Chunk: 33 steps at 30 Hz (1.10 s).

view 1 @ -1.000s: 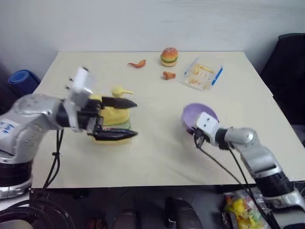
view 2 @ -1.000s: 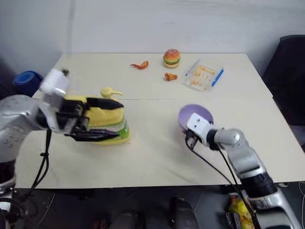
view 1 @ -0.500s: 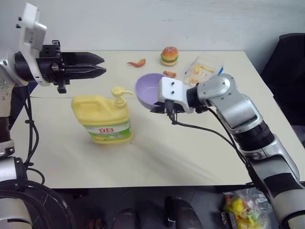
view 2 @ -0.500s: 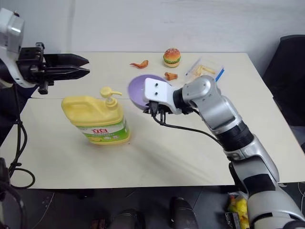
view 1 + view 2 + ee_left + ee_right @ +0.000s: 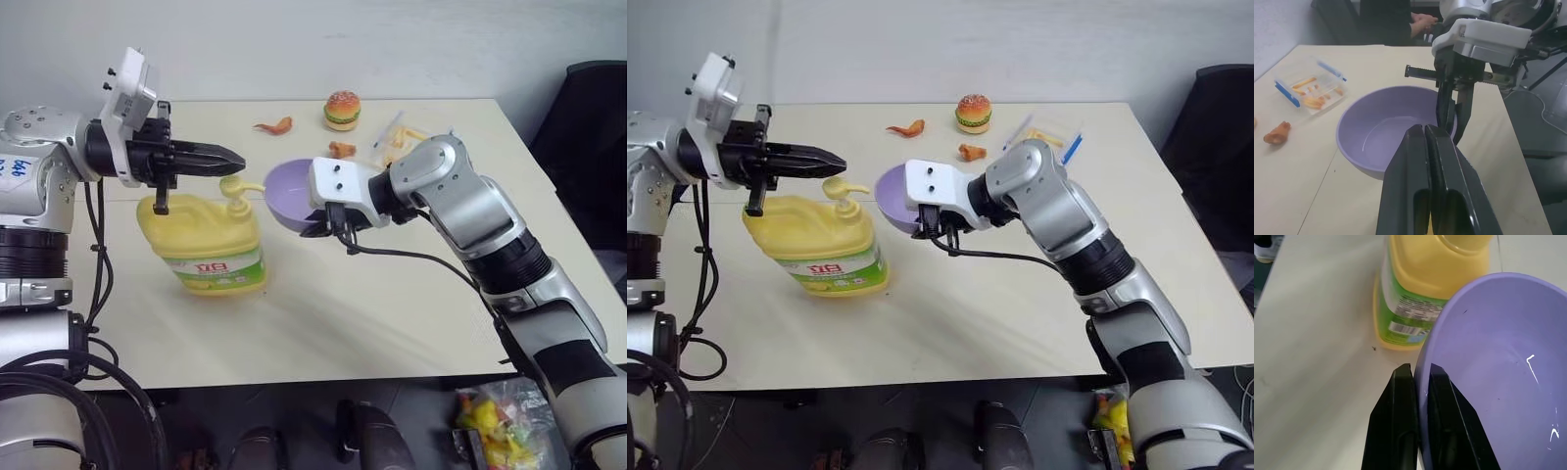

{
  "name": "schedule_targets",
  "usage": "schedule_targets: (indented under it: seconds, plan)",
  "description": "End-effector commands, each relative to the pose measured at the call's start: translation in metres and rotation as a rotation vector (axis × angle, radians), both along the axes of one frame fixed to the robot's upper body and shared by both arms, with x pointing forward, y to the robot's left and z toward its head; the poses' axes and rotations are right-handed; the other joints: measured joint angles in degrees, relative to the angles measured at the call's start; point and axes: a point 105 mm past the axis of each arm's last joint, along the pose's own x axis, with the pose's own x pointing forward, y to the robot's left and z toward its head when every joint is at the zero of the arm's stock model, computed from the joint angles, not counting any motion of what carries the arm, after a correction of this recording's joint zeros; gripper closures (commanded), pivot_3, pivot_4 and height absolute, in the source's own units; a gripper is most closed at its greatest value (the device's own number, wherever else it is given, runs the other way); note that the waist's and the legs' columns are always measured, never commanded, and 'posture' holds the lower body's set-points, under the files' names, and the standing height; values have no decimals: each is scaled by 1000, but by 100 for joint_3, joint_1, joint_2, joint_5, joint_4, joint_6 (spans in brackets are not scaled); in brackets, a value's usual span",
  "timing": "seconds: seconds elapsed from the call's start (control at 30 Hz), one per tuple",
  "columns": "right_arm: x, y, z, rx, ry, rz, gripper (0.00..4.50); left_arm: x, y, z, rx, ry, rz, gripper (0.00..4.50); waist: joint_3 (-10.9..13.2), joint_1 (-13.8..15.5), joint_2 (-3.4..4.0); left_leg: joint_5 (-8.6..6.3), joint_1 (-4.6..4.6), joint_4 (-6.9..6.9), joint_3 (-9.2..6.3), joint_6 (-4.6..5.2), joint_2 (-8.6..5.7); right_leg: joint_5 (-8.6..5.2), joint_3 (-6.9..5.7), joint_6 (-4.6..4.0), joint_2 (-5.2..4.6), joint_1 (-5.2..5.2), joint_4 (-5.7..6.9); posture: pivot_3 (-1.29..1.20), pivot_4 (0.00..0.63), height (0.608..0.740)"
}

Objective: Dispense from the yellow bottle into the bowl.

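Head views: my left gripper [image 5: 235, 158], fingers pressed together and empty, hovers over the pump of the squat yellow plastic jug [image 5: 204, 244] standing on the beige table [image 5: 392, 313]. My right gripper [image 5: 323, 223] clamps the rim of the small lavender plastic bowl [image 5: 286, 192], held off the table beside the pump spout. Behind lie a toy burger [image 5: 341, 109], two orange food pieces and a clear blue-edged tray [image 5: 1310, 87].

Left wrist view: the bowl sits just past my closed fingers.

Right wrist view: the bowl's rim is pinched between my fingers, the jug beyond.

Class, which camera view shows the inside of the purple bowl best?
The left wrist view: the bowl faces the camera with most of its rim and bottom in sight. The right wrist view cuts it off past the rim held by the right gripper. The eye views show it at a slant, partly covered by the right gripper.
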Motion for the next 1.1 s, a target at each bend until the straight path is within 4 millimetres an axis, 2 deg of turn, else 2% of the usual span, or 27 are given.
schedule_targets:
  seconds: [0.03, 0.27, 0.57, 1.1]
  plan:
    - [-16, 5, 25, 31, -49, 59, 4500, -7, 6, 15, -1, -64, 4, 4430, 0, 14, 0, 0, 0, 0, -1, 0, 0, 0, 0, 0, -1, 0, 0, 0, 150, 740]
    - [-25, 7, 33, 45, -45, 81, 4500, -5, 6, 3, 55, -63, 4, 4430, 0, 31, 0, 0, 0, 4, -3, 1, -1, 0, -2, 0, -2, 1, 4, 0, 150, 740]
    - [-25, 9, 40, 44, -66, 87, 4500, -1, 4, -16, 134, -64, 2, 4430, 0, 26, 0, 0, 0, 5, -2, 1, -3, 0, -3, 0, 0, 2, 4, 0, 150, 740]
    - [-22, 5, 41, 26, -73, 76, 4500, 11, 5, -47, 296, -98, 4, 4430, -3, 38, -2, 0, 17, 11, 0, 1, 0, 0, 1, 0, -6, 16, 17, 0, 150, 740]
